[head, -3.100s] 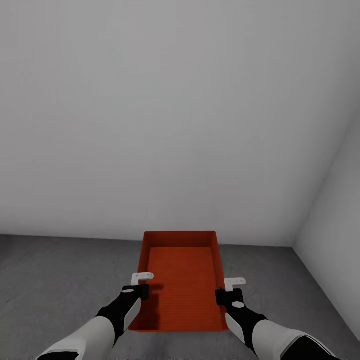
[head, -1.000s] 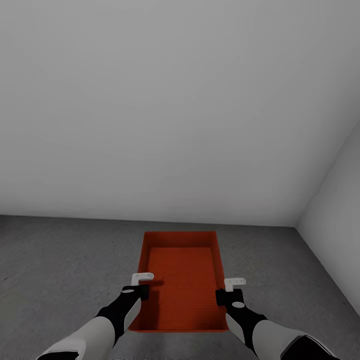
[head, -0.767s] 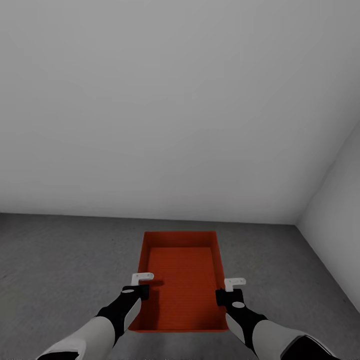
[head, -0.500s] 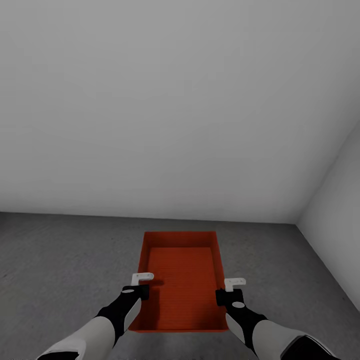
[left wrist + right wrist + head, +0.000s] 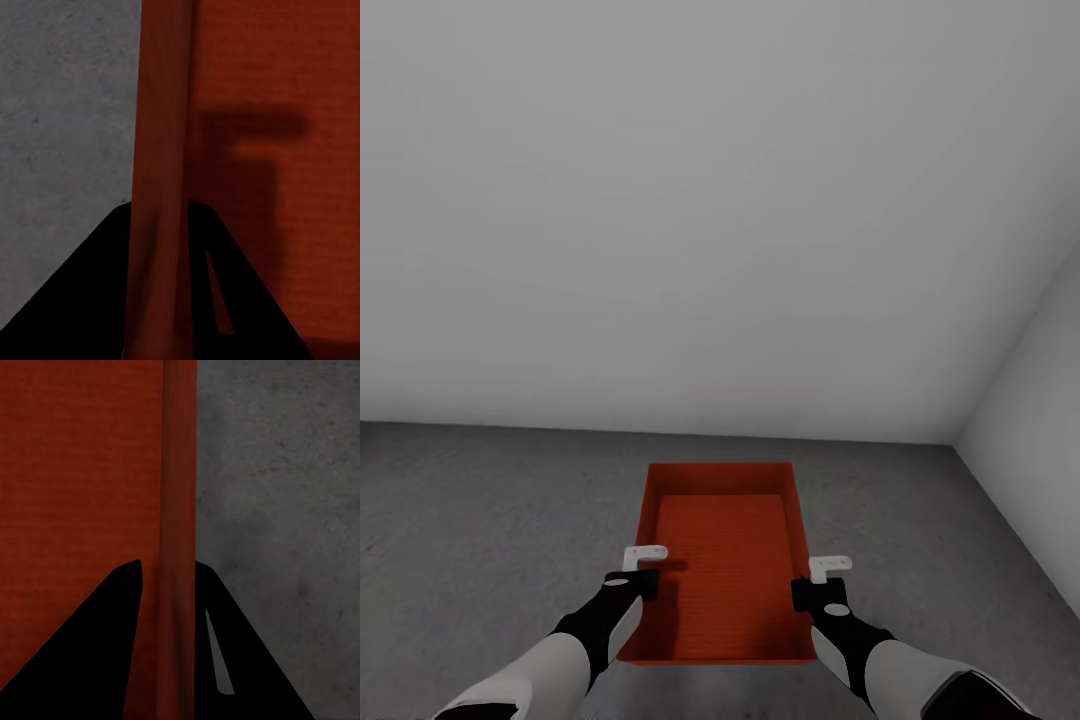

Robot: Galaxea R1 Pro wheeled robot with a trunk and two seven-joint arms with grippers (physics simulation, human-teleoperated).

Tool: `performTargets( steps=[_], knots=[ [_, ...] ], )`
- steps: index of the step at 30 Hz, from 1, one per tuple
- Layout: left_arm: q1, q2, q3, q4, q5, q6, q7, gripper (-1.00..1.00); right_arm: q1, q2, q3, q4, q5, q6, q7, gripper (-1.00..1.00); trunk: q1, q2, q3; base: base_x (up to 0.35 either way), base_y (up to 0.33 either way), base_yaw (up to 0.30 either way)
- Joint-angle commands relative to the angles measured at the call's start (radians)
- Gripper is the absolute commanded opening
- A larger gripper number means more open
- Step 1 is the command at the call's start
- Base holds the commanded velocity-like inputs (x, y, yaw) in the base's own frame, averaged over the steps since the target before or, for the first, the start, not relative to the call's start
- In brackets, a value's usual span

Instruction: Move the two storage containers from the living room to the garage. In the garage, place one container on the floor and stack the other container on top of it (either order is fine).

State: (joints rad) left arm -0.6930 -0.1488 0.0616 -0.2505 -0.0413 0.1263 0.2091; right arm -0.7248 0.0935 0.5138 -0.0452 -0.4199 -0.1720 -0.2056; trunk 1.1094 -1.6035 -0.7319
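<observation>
One orange-red storage container (image 5: 720, 560), open-topped, hangs between my two arms above the dark grey concrete floor (image 5: 480, 520) of the garage. My left gripper (image 5: 644, 583) is shut on its left wall (image 5: 161, 150), with a dark finger on each side of the thin wall. My right gripper (image 5: 807, 590) is shut on the opposite wall (image 5: 178, 472) in the same way. The container is level and nothing lies inside it. In both wrist views, mottled floor shows beyond the gripped walls.
A plain pale grey wall (image 5: 710, 200) stands straight ahead, a short way past the container's far end. A second grey wall (image 5: 1040, 380) meets it in a corner at the right. Bare concrete spreads to the left and right of the container.
The foot of the wall ahead sits higher in the picture and more floor shows, so the camera has shifted. The container and both grippers keep the same hold.
</observation>
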Motion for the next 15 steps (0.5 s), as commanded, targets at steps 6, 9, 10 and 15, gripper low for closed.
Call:
performTargets(
  steps=[6,9,10,15],
  knots=[
    [0.0,0.0,-0.012,-0.006,-0.015,-0.004,0.006,-1.0,-0.001,0.0,-0.009,0.019,-0.025,-0.003,-0.006,-1.0,0.0,0.0,-0.01,0.0,0.0,0.0],
    [0.0,0.0,-0.012,-0.006,-0.015,-0.004,0.006,-1.0,-0.001,0.0,-0.009,0.019,-0.025,-0.003,-0.006,-1.0,0.0,0.0,-0.015,0.0,0.0,0.0],
    [0.0,0.0,-0.012,-0.006,-0.015,-0.004,0.006,-1.0,-0.001,0.0,-0.009,0.019,-0.025,-0.003,-0.006,-1.0,0.0,0.0,-0.017,0.0,0.0,0.0],
    [0.0,0.0,-0.012,-0.006,-0.015,-0.004,0.006,-1.0,-0.001,0.0,-0.009,0.019,-0.025,-0.003,-0.006,-1.0,0.0,0.0,-0.025,0.0,0.0,0.0]
  ],
)
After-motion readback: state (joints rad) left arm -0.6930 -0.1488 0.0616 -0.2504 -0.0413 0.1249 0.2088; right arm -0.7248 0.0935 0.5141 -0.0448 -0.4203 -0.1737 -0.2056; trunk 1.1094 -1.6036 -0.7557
